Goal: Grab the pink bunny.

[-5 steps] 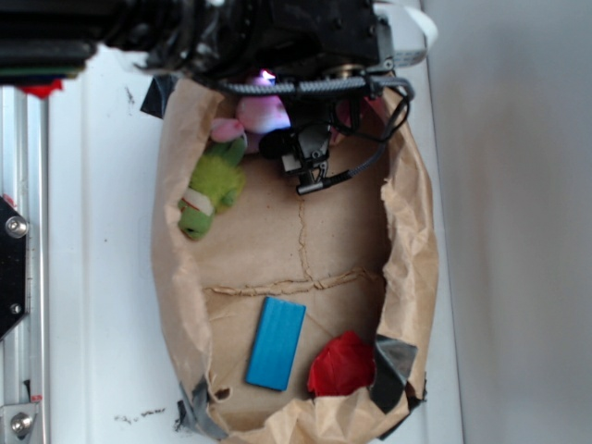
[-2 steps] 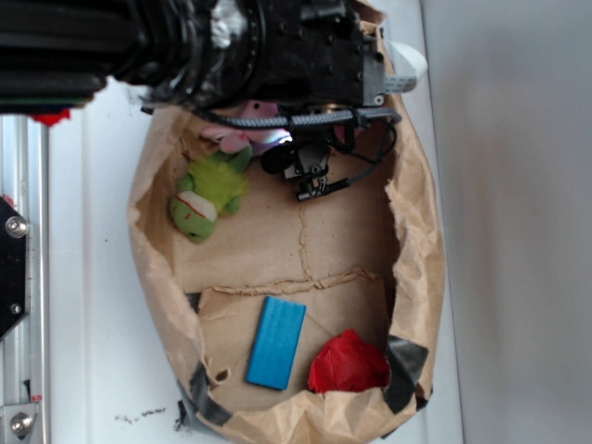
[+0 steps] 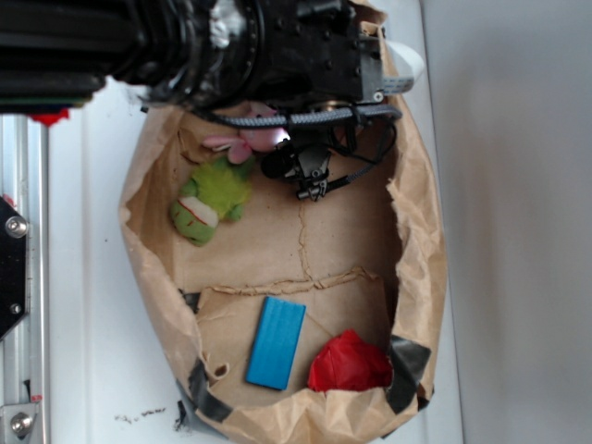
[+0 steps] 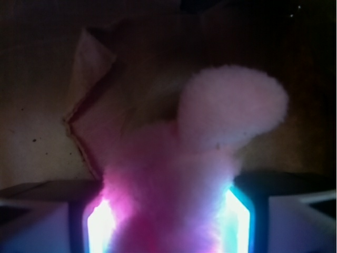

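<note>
The pink bunny lies at the far end of the brown paper tray, mostly under the black arm. My gripper is down over it. In the wrist view the pink bunny fills the whole gap of my gripper. Its fluffy body is pinched at the waist between the two glowing pads, and a rounded part sticks out beyond them. Both pads press on the fur, so the gripper is shut on the bunny.
A lime-green plush toy lies just beside the bunny on the left. A blue block and a red soft lump rest at the near end of the tray. The crumpled paper walls rise all around.
The arm has risen with the bunny in its grip and hides more of it. The paper tray's left wall has spread outward, and the green toy has shifted slightly left.
</note>
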Controlling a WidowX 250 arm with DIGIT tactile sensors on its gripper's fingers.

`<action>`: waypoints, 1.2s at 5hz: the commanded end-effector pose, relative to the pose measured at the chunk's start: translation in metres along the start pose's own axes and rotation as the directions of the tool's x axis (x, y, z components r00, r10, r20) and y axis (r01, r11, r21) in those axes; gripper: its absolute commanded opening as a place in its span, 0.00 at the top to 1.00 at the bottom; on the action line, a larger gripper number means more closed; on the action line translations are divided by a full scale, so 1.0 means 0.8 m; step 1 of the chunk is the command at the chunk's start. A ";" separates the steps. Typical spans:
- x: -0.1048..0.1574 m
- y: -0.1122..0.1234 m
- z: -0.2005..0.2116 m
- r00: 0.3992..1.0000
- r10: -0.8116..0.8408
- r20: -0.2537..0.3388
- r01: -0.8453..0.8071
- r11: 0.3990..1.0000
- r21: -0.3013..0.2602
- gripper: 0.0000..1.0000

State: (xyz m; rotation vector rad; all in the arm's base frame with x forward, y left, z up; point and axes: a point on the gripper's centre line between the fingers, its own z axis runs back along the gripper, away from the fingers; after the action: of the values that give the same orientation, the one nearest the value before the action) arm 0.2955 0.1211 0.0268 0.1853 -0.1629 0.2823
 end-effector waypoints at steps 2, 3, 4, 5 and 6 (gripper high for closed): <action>-0.013 -0.006 0.146 0.999 0.006 0.042 0.002 0.986 -0.168 1.00; -0.011 -0.017 0.166 1.000 0.006 0.027 0.000 0.979 -0.205 1.00; -0.014 -0.044 0.174 0.999 -0.009 0.039 0.015 0.984 -0.177 1.00; -0.010 -0.068 0.168 0.998 -0.022 0.055 0.031 0.988 -0.149 1.00; -0.010 -0.087 0.175 0.997 -0.061 0.046 0.068 0.985 -0.159 1.00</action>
State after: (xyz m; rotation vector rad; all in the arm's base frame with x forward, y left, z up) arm 0.2851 0.0225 0.1363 0.0349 -0.1682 0.2059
